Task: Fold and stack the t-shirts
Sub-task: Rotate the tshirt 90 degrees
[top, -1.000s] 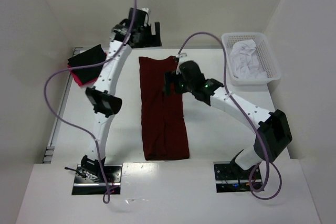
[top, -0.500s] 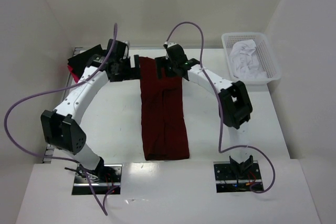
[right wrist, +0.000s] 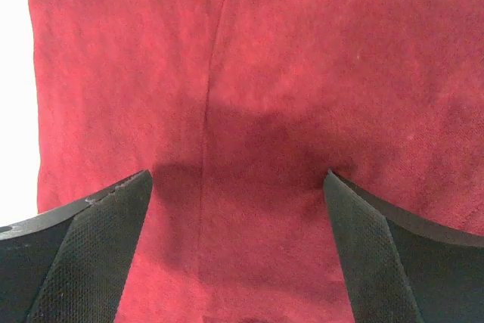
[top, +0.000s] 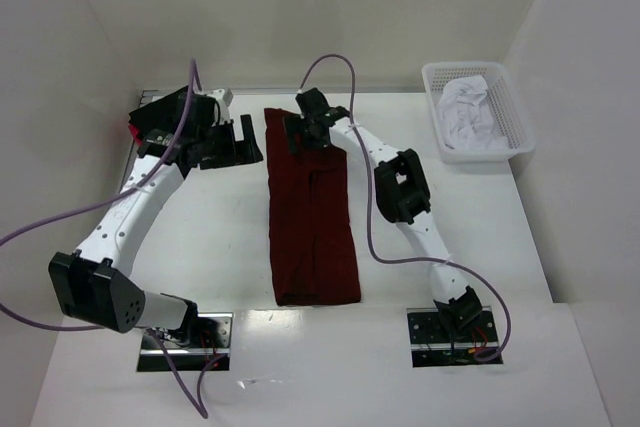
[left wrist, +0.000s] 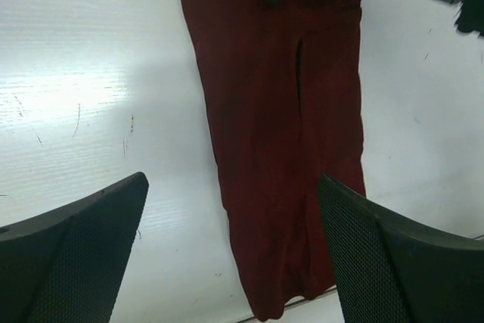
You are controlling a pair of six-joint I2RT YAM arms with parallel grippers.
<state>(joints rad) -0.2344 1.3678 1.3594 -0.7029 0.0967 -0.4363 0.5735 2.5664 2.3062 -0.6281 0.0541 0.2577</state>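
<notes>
A dark maroon t-shirt (top: 312, 212) lies folded into a long strip down the table's middle. Over its far end hangs my right gripper (top: 299, 133), open; in the right wrist view the gripper (right wrist: 236, 179) hovers low with maroon cloth (right wrist: 257, 73) filling the space between its fingers (right wrist: 91, 251). My left gripper (top: 244, 143) is open just left of the strip's far end, above bare table. In the left wrist view that gripper (left wrist: 233, 181) looks down the strip (left wrist: 280, 149). A black folded t-shirt (top: 150, 112) on a pink one (top: 134, 135) sits at the far left, mostly hidden by the left arm.
A white basket (top: 505, 97) holding white cloth (top: 468, 107) stands at the far right. White walls close in the table on the left, back and right. The right arm's purple cable (top: 330, 62) loops above the shirt's far end.
Both arms have swung to the shirt's far end. The left gripper came down from the back wall to the strip's left side; the right gripper moved from the strip's right edge onto its far end.
</notes>
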